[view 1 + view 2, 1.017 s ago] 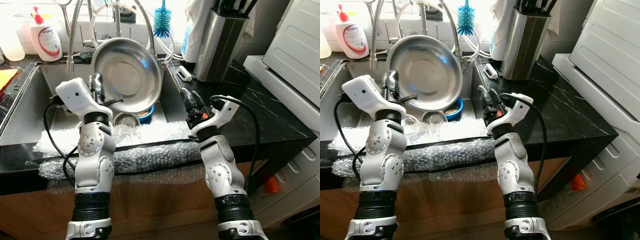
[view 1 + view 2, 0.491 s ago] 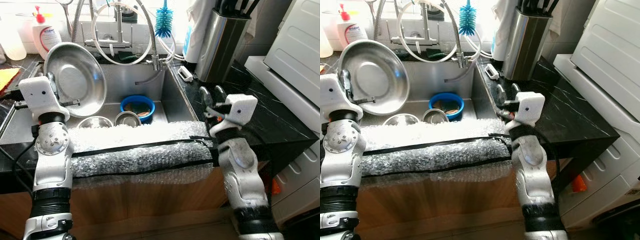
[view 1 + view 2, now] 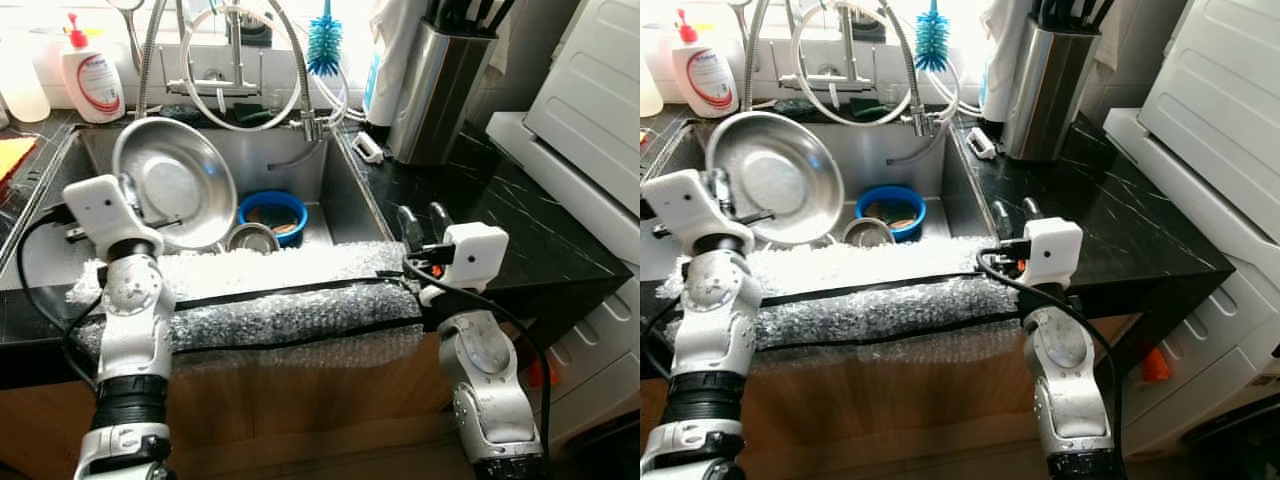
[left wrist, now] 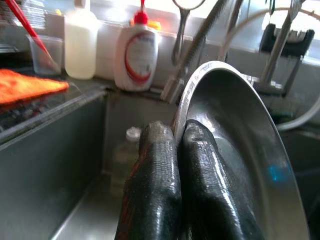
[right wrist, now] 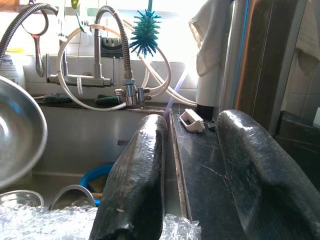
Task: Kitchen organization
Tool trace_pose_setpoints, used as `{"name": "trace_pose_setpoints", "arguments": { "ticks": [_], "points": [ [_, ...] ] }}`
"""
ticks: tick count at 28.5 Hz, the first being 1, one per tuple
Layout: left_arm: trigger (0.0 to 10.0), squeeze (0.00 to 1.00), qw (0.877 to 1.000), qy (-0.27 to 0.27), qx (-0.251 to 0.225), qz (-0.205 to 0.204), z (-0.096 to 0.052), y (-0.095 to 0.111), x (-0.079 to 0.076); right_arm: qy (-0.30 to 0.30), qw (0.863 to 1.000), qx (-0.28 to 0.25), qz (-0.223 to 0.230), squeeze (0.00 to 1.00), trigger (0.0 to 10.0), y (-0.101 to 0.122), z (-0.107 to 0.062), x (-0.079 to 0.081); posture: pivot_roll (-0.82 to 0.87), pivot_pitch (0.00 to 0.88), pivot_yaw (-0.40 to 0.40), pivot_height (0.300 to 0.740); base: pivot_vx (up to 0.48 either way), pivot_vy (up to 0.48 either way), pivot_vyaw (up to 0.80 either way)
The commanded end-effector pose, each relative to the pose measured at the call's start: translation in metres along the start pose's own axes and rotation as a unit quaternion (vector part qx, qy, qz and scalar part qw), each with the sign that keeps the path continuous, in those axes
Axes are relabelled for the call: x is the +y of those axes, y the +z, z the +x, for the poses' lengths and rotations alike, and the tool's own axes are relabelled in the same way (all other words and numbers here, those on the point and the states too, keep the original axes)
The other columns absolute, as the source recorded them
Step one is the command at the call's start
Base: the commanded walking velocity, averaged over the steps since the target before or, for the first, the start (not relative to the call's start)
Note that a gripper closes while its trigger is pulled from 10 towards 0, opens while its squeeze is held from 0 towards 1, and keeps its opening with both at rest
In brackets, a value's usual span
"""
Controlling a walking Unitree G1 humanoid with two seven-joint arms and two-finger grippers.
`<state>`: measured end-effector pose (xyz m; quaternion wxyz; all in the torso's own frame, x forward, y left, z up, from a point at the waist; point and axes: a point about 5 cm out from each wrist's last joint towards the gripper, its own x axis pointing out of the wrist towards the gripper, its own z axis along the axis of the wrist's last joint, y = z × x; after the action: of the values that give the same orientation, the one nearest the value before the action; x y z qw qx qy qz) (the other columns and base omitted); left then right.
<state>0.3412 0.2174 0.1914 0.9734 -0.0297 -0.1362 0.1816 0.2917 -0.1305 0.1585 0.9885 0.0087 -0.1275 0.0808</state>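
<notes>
The rim of a wide, round stainless-steel bowl (image 4: 240, 145) is pinched between the two black fingers (image 4: 155, 190) of the left gripper (image 3: 128, 189), one finger on each face of the metal. The bowl is held tilted on edge over the left part of the steel sink (image 3: 330, 190), its hollow turned toward the robot. Beneath it, on the sink floor, a small steel cup (image 3: 253, 238) and a blue round bowl (image 3: 273, 212) are seen, the blue one nearer the right wall. The sink's front edge is wrapped in bubble wrap (image 3: 290, 300). The right gripper (image 3: 424, 222) is held above the black stone counter (image 3: 520, 215) at the sink's front right corner, its fingers (image 5: 135, 175) spread apart and grasping nothing. At the counter's back edge a steel knife block (image 3: 440, 85) stands.
</notes>
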Motion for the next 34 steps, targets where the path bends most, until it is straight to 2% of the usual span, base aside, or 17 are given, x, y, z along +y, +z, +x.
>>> {"name": "trace_pose_setpoints", "arguments": {
  "ticks": [1, 8, 12, 17, 25, 34],
  "points": [
    [10.0, 0.0, 1.0, -0.016, 0.002, 0.012, 0.003, 0.002, -0.007, 0.0, 1.0, -0.005, -0.003, 0.0, 10.0, 0.004, -0.001, 0.001, 0.0, 0.0, -0.086, 0.74, 0.0, 0.0, 0.0],
    [10.0, 0.0, 0.999, -0.011, 0.029, 0.023, 0.004, -0.006, -0.006, 0.003, 1.0, 0.004, -0.001, 0.0, 10.0, 0.002, -0.004, 0.003, 0.0, 0.0, -0.082, 0.74, 0.0, 0.0, 0.0],
    [10.0, 0.0, 0.996, -0.005, 0.08, 0.039, 0.004, -0.02, -0.005, 0.005, 1.0, 0.007, 0.002, 0.0, 10.0, 0.001, -0.005, 0.005, 0.0, 0.0, -0.084, 0.74, 0.0, 0.0, 0.0],
    [10.0, 0.0, 0.994, -0.003, 0.104, 0.043, 0.002, -0.028, -0.004, 0.013, 1.0, 0.011, 0.003, 0.0, 10.0, 0.001, -0.004, 0.008, 0.0, 0.0, -0.083, 0.74, 0.0, 0.0, 0.0],
    [10.0, 0.0, 0.979, -0.017, 0.194, 0.057, -0.008, -0.053, -0.006, 0.019, 1.0, 0.013, 0.01, 0.0, 10.0, 0.001, -0.004, 0.012, 0.0, 0.0, -0.088, 0.74, 0.0, 0.0, 0.0],
    [10.0, 0.0, 0.963, -0.038, 0.257, 0.064, -0.018, -0.069, -0.011, 0.022, 1.0, 0.015, 0.012, 0.0, 10.0, 0.001, -0.003, 0.013, 0.0, 0.0, -0.09, 0.74, 0.0, 0.0, 0.0]
  ]
}}
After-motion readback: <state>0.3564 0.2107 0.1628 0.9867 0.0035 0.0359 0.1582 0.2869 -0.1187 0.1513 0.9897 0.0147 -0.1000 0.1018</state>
